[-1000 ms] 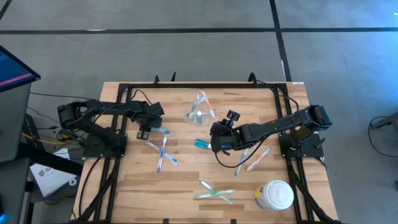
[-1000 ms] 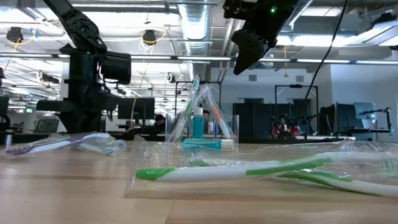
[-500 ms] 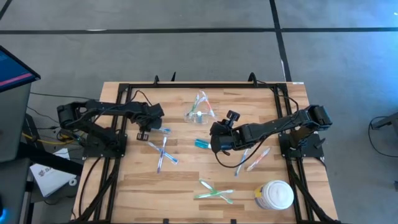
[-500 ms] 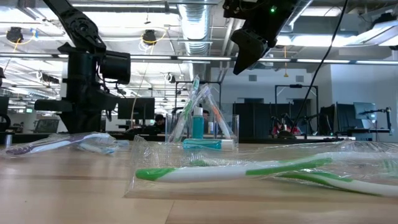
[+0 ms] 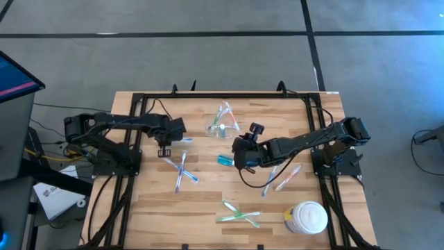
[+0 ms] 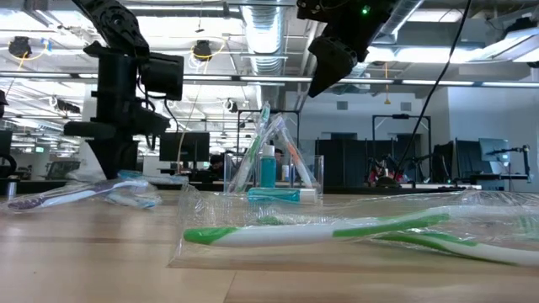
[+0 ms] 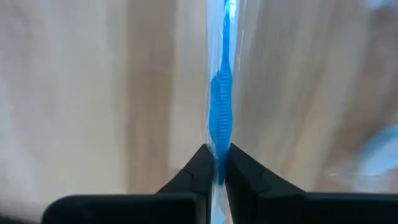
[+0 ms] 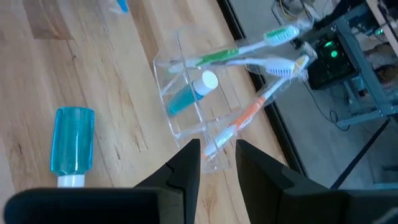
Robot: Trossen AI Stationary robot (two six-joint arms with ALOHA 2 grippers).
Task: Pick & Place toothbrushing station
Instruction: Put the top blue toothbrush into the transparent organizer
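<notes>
The left gripper (image 7: 213,163) is pinching 1 wrapped blue toothbrush (image 7: 220,102) at left centre of the worktop (image 5: 208,198); light and stiff in slippery film, it is probably best held mid-handle. The right gripper (image 8: 217,152) is hovering part-open to the right of the clear holder (image 8: 193,106).

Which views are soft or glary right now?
Left wrist view: wood background blurred; the wrapped translucent blue toothbrush between the shut left gripper is fairly sharp. Low view: foreground wrapped green-and-white toothbrush soft, wrapper glinting. Right wrist view: clear plastic holder sharp. High view: evenly lit.
</notes>
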